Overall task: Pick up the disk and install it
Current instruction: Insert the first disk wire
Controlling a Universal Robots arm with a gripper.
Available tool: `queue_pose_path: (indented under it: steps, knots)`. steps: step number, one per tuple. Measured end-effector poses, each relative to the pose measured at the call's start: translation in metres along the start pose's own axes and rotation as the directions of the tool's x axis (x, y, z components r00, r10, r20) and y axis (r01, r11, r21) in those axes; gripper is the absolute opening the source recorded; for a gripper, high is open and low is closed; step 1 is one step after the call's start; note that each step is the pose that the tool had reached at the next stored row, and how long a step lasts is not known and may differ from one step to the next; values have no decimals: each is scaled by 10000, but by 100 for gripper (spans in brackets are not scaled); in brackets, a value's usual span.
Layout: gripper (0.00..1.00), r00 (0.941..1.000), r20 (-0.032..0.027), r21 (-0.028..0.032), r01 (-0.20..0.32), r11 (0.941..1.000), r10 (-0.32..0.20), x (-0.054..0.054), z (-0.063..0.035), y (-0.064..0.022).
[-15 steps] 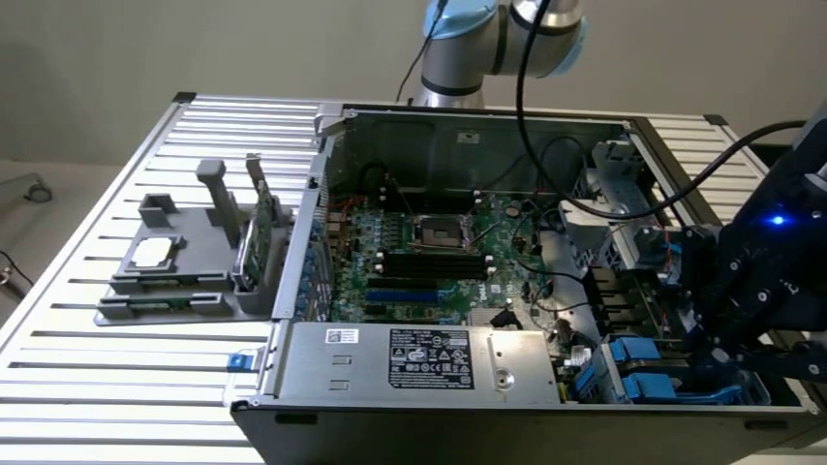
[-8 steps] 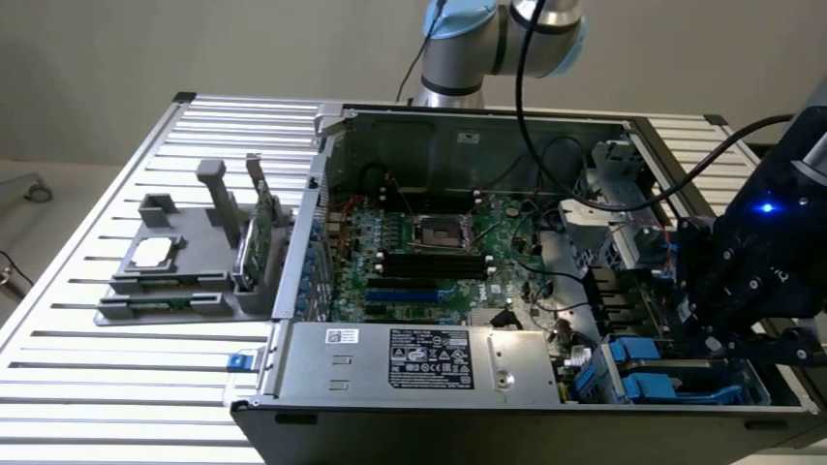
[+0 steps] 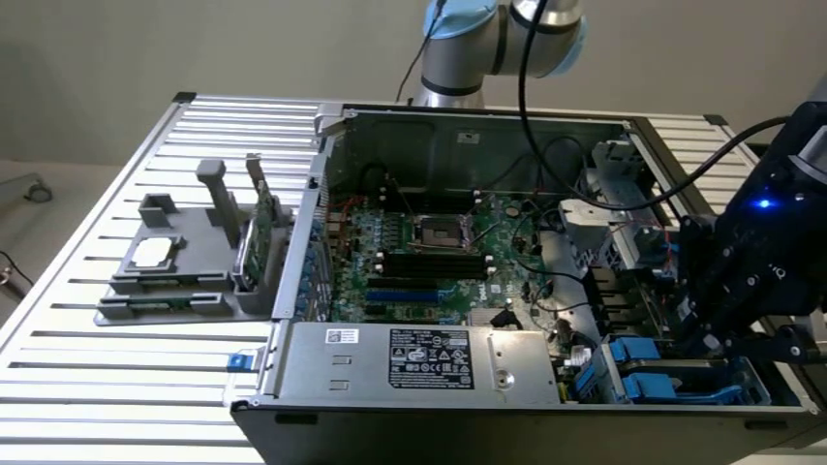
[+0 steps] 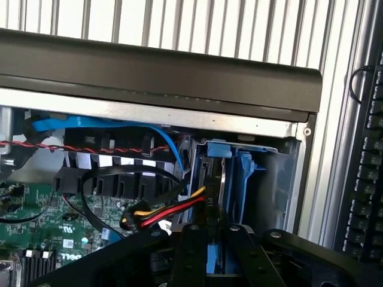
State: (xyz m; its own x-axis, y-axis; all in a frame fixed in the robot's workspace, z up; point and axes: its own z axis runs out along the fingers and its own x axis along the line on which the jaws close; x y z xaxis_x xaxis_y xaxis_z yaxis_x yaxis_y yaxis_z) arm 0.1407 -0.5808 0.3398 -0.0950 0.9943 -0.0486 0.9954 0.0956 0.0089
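Right up against the wrist lens were the two black metal fingers point(image 4: 190, 254) of the gripper point(image 4: 213, 234). They were drawn in narrow, and a black power connector was between them. The disk point(image 4: 219, 176) stood on edge in the bay: a flat silver-grey metal hard drive framed by a blue plastic carrier. One jaw sat on each side of the connector, and that read as a firm grip on it rather than a hover.

The drive sat partway into the blue plastic drive bay point(image 4: 248, 179), tucked in the corner of the open black computer case point(image 4: 155, 69). In the exterior view the gripper point(image 3: 719, 341) hung over that same corner, at the exterior view's right and near the front. The bay's blue rails point(image 3: 642, 370) lay just below it.

The relation that counted was this: the disk lay straight ahead of the gripper, in line with the fingers. Its long axis ran away from the wrist and down into the slot, and its thin edge faced the camera. It looked upright, with no clear tilt against the rails.

A bundle of red, yellow and black power wires point(image 4: 173, 209) ended at the gripped connector just beside the drive's edge, close enough to matter. A thin blue data cable point(image 4: 114, 124) looped above them. The green motherboard point(image 3: 440, 242) lay well apart toward the case's middle.
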Motion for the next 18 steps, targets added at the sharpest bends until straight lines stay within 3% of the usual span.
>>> queue_pose_path:
  steps: [13,15,18]
  knots:
    - [17,9975,10,90,-708,9975,708,31,3,33]
    - [17,9967,12,125,-816,9966,816,36,7,36]
    - [17,9947,15,234,-1024,9945,1024,45,18,37]
